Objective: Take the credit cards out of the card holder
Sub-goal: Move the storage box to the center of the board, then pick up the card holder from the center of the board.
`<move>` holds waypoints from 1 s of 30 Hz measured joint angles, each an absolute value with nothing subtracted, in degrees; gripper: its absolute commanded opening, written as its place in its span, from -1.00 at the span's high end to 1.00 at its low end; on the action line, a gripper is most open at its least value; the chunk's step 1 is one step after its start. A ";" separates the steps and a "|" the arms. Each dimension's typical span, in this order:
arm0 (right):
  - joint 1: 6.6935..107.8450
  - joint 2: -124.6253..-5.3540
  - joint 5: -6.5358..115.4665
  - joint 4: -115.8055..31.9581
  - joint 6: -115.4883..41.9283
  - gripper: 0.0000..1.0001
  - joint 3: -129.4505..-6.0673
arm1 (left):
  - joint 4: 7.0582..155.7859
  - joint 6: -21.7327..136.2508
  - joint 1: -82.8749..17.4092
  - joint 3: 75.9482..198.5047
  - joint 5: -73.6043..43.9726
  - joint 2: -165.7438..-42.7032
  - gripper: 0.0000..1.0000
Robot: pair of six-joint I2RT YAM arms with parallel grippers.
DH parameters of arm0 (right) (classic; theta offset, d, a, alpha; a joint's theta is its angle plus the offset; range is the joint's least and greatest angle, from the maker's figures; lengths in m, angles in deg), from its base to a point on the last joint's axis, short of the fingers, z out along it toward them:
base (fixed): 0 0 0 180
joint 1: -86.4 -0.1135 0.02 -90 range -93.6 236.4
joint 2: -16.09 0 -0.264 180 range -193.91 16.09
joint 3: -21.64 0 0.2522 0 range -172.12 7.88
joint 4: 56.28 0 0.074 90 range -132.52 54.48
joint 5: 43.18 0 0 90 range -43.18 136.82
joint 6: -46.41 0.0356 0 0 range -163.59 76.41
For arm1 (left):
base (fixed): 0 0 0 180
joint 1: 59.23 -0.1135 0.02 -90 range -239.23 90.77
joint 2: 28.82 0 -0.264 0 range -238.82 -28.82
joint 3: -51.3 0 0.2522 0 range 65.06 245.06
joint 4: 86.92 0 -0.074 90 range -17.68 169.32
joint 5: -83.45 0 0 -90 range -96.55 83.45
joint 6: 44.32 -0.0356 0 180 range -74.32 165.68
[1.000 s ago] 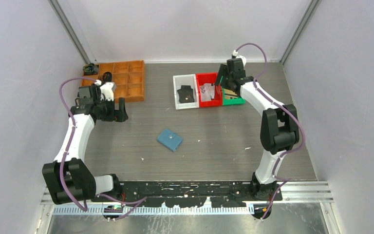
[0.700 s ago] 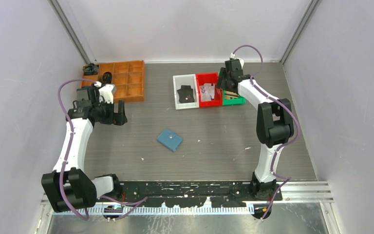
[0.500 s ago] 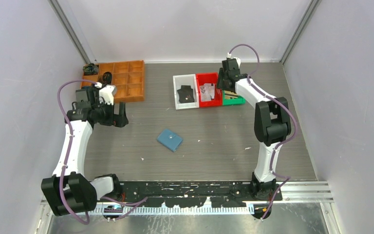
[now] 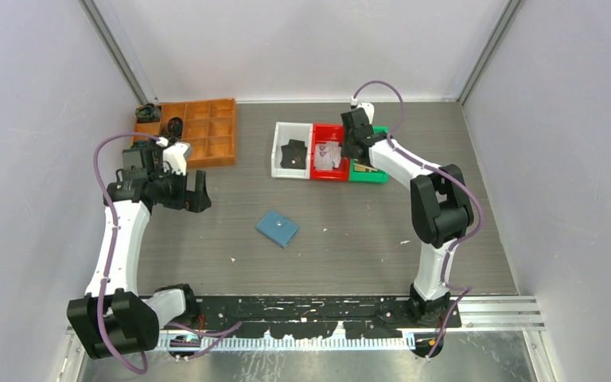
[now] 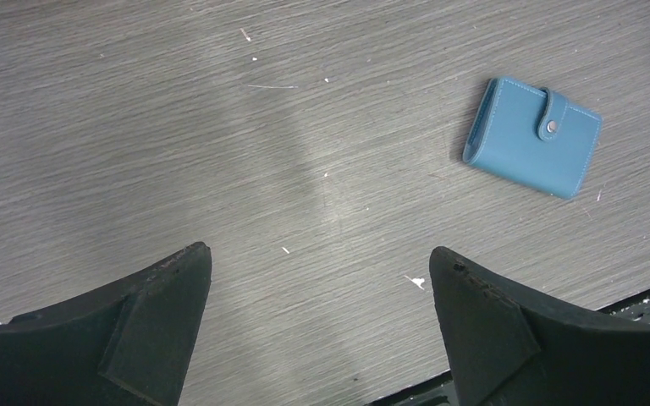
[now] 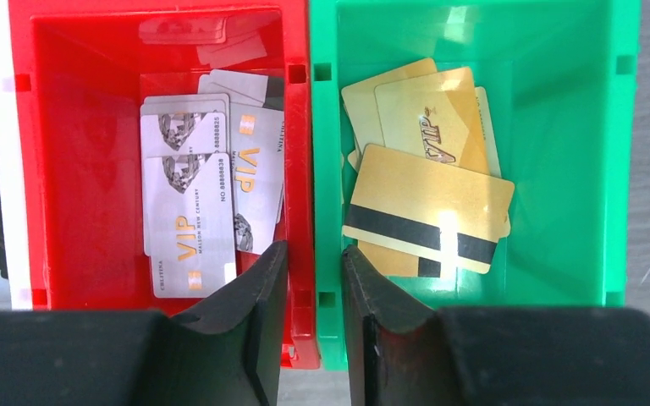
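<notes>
The teal-blue card holder [image 4: 277, 228] lies closed and snapped shut on the table's middle; it also shows in the left wrist view [image 5: 531, 135]. No card shows in it. My left gripper [image 4: 196, 192] is open and empty above bare table [image 5: 317, 254], left of the holder. My right gripper [image 4: 349, 150] is shut on the touching walls of the red bin [image 6: 85, 169] and the green bin [image 6: 559, 169], one finger inside each [image 6: 313, 249]. Silver cards [image 6: 188, 211] lie in the red bin. Gold cards [image 6: 427, 207], one with a dark stripe, lie in the green bin.
A white bin [image 4: 277, 151] holding a black item [image 4: 294, 153] joins the red bin [image 4: 328, 177] and green bin [image 4: 370, 177] in a row at the back. A wooden compartment tray [image 4: 199, 131] sits at the back left. Grey walls enclose the table.
My right gripper has moved left, and the row of three bins has slid left with it. My left arm has shifted slightly, its gripper still open.
</notes>
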State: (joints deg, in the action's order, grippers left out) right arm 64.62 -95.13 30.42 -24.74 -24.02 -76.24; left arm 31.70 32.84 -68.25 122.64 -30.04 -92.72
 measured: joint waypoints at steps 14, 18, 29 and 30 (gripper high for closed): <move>56.88 -83.06 25.59 -29.46 -22.80 0.55 -59.67 | 29.98 32.64 -68.25 122.68 -31.26 -90.73 -0.99; 56.86 -82.89 25.42 -30.01 -23.02 0.52 -59.32 | 29.08 32.44 -68.25 122.68 -31.74 -90.20 -0.99; 53.75 -71.61 22.27 -30.64 -23.45 -0.95 -57.05 | 27.64 31.72 -68.25 122.70 -32.68 -89.39 -0.99; 52.16 -69.49 21.85 -30.84 -23.50 -0.98 -57.03 | 27.38 31.75 -68.25 122.84 -32.77 -89.44 -0.99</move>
